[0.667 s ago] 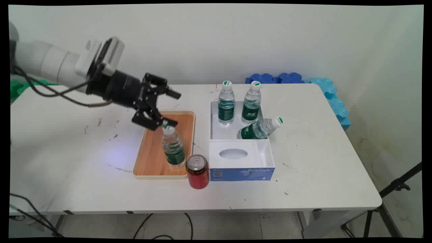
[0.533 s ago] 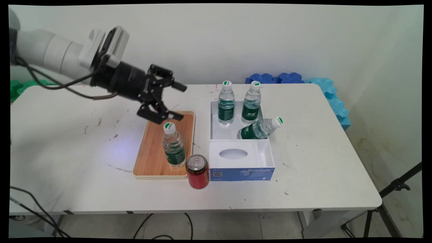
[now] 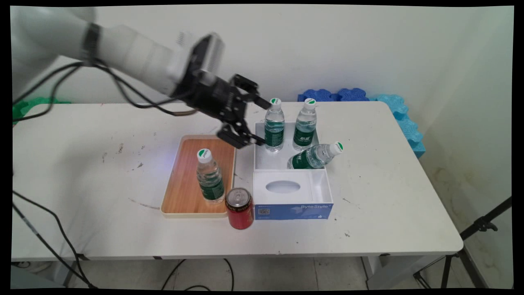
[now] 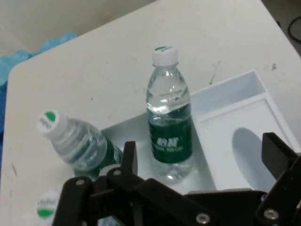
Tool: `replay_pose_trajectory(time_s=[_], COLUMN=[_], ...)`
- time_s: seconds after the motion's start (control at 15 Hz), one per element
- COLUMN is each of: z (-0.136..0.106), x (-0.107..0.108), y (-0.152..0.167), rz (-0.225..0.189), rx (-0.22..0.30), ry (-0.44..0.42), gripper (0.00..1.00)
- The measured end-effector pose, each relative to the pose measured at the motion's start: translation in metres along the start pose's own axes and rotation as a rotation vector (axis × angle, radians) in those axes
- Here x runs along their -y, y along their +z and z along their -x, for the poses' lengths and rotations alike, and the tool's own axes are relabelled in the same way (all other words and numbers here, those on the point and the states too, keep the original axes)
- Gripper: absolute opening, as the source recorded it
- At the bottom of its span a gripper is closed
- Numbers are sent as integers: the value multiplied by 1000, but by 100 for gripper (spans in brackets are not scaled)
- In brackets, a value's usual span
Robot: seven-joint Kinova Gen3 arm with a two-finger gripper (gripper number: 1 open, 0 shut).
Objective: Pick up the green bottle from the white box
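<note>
The pincer (image 3: 264, 125), released and empty, hovers beside an upright water bottle (image 3: 274, 125) in the white box (image 3: 258, 144) near the desk's (image 3: 82, 164) far edge.

Three bottles (image 3: 304, 129) are sitting in the box (image 3: 291, 186); another bottle (image 3: 210, 177) is standing on the tray (image 3: 185, 192), can (image 3: 240, 208) in front.

The main camera stood above the table's (image 3: 82, 164) near side, facing the wall. The hand camera looked down close along the gripper (image 4: 202, 165). Both caught the white tray (image 3: 258, 135) and its bottles.
</note>
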Motion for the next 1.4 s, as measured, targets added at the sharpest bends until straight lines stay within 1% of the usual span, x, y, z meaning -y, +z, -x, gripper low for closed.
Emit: replay_pose_trajectory(time_s=[0.2, 0.33, 0.67, 1.0, 1.33, 1.4], z=[-9, -12, -16, -20, -20, -20], x=[12, 18, 29, 36, 40, 40], y=[40, 61, 118, 154, 181, 185], rz=[22, 32, 73, 99, 119, 122], rx=[32, 48, 93, 108, 117, 118], ry=[29, 38, 27, -14, -49, -52], gripper=[100, 100, 100, 100, 100, 0])
